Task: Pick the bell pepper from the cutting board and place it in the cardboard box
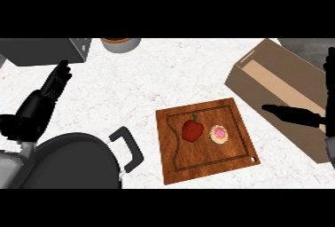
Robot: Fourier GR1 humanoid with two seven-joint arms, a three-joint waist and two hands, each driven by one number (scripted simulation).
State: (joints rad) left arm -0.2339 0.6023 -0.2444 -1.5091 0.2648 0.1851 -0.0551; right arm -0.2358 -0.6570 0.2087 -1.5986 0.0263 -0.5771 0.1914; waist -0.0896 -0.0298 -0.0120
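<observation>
on the board: the bell pepper (192,129) lies red and green-stemmed near the middle of the cutting board (229,111), just beside a small round pink-topped pastry (219,134), the two close but seemingly not touching.
beside the board: the cardboard box (262,77) sits to the right and a little further back, its opening facing up; no pepper shows in the part of it that can be seen.
right hand: the right hand (297,114) hangs over the box's near wall at the view's right, fingers straight and pointing up, thumb apart, nothing in it; it is well apart from the pepper.
left hand: the left hand (49,91) rests at the view's left, fingers straight and up, holding nothing.
other things: a dark pan (72,162) with a looped handle lies at lower left; a grey block (39,51) and a round cup (119,43) stand along the far edge.
done: nothing yet, by the look of it; the pepper is untouched on the board.
left to do: reach across to the pepper, close on it, lift, carry it right and set it in the box.
</observation>
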